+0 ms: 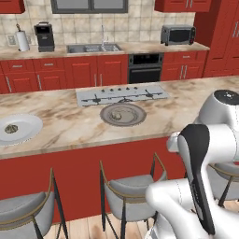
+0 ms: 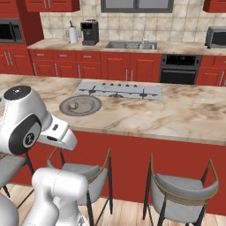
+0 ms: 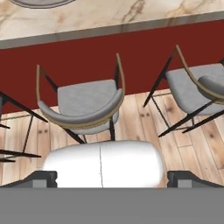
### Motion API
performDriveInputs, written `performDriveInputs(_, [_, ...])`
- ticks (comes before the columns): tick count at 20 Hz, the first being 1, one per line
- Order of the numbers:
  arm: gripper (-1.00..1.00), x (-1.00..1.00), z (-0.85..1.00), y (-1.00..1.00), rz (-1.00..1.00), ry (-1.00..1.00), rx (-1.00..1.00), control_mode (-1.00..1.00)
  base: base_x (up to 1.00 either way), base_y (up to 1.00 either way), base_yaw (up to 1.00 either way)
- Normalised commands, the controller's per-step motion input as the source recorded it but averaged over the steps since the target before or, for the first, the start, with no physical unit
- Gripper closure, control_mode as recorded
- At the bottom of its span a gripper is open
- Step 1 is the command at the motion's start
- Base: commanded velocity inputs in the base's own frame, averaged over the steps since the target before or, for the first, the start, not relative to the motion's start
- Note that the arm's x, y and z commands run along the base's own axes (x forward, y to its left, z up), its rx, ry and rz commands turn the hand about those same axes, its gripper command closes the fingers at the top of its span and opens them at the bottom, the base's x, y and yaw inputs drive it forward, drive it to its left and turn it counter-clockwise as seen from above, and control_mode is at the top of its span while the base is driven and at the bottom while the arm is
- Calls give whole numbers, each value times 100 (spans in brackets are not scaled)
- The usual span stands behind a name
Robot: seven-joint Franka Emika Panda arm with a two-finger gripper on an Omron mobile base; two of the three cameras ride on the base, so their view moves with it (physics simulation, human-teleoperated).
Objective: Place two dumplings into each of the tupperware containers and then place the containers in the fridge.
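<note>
Dumplings [image 1: 116, 115] sitting on grey plate [image 1: 138, 117] on desk [image 1: 65, 128], awaiting first pick; jaws released, hanging over stool [image 3: 83, 103]; needing reach toward plate.

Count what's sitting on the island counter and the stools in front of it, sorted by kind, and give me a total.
Round plates: 2, a grey plate and a white plate
Dumplings: 2, one dumpling on the grey plate, one dumpling on the white plate
Stools: 3, the left stool, middle stool and right stool
Total: 7
</note>
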Motion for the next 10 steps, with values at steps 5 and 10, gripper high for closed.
performDriveInputs(5, [-100,98,10,52,7,2,1,-100,0,0,0])
performDriveInputs(10, [-100,100,2,54,19,15,2,-100,0,0,0])
